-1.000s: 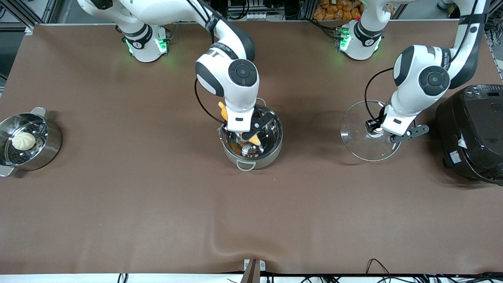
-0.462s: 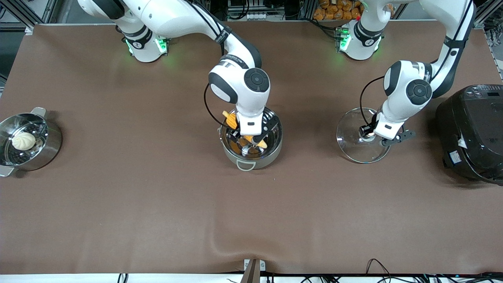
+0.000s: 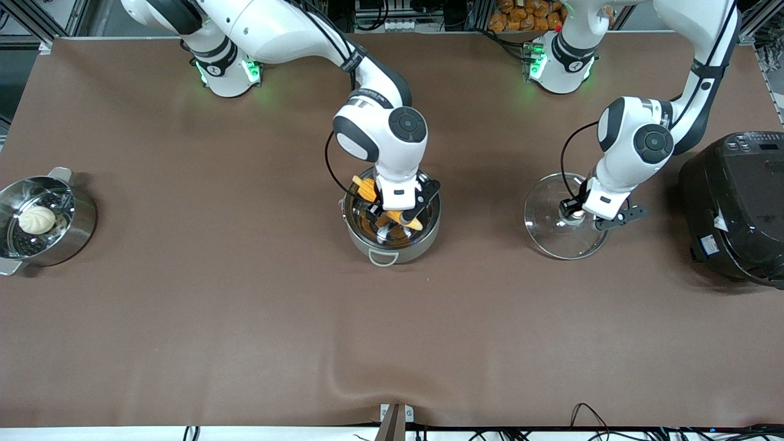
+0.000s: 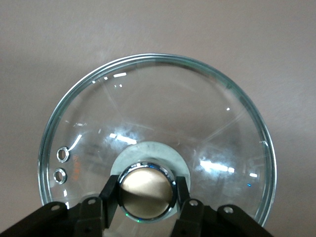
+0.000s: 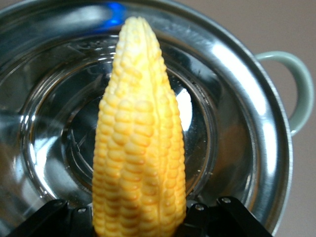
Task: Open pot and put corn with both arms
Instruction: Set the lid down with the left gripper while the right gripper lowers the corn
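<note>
The steel pot (image 3: 429, 236) stands open at the table's middle, one grey loop handle toward the front camera. My right gripper (image 3: 392, 215) is inside the pot's mouth, shut on the yellow corn (image 3: 411, 221), which lies across the opening. In the right wrist view the corn (image 5: 138, 143) fills the middle over the pot's shiny inside (image 5: 54, 133), gripped between the fingers. My left gripper (image 3: 576, 211) is shut on the steel knob (image 4: 145, 192) of the clear glass lid (image 3: 545, 229), over the table toward the left arm's end. The lid (image 4: 158, 113) shows in the left wrist view.
A big black rice cooker (image 3: 735, 208) stands at the left arm's end, close to the lid. A steel steamer pot (image 3: 76, 226) with a white bun (image 3: 37, 219) sits at the right arm's end. A fold in the brown cloth (image 3: 343, 386) lies near the front edge.
My right gripper has moved lower into the pot with the corn. My left gripper has carried the lid lower and slightly toward the pot.
</note>
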Motion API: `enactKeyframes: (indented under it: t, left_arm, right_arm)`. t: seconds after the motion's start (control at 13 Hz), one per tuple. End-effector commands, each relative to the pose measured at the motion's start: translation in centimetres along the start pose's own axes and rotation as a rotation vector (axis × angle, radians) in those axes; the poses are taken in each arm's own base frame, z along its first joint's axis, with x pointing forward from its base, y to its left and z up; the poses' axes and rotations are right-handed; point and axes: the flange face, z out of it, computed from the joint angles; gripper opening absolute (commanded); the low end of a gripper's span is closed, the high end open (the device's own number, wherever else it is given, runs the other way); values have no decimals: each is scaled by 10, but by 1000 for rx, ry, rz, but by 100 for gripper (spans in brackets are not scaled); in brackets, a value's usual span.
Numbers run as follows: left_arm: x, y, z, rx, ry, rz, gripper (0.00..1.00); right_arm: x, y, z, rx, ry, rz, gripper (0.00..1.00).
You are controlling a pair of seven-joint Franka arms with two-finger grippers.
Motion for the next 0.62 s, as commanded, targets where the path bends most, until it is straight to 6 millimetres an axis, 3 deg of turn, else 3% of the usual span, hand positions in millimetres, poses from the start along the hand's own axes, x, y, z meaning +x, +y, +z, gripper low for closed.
enactKeyframes:
  t: [0.0,0.08,0.23,0.31,0.38,0.46,0.54]
  left_arm:
    - [9,16,13,-24,31,55,0]
    - [9,17,20,-25,39,68,0]
    - [8,18,24,-23,39,72,0]
    - [8,18,22,-24,42,70,0]
    - [8,18,22,-22,40,72,18]
    - [9,18,20,-22,43,73,99]
    - [10,20,13,-26,56,71,100]
  right_arm:
    - [6,-12,5,-38,2,10,14]
    - [6,-12,6,-38,1,9,24]
    - [6,-14,7,-37,0,6,100]
    - [6,-14,7,-36,1,7,100]
    - [7,-12,6,-36,2,10,100]
    - [7,-11,6,-35,1,15,100]
    - [7,-9,4,-33,4,22,100]
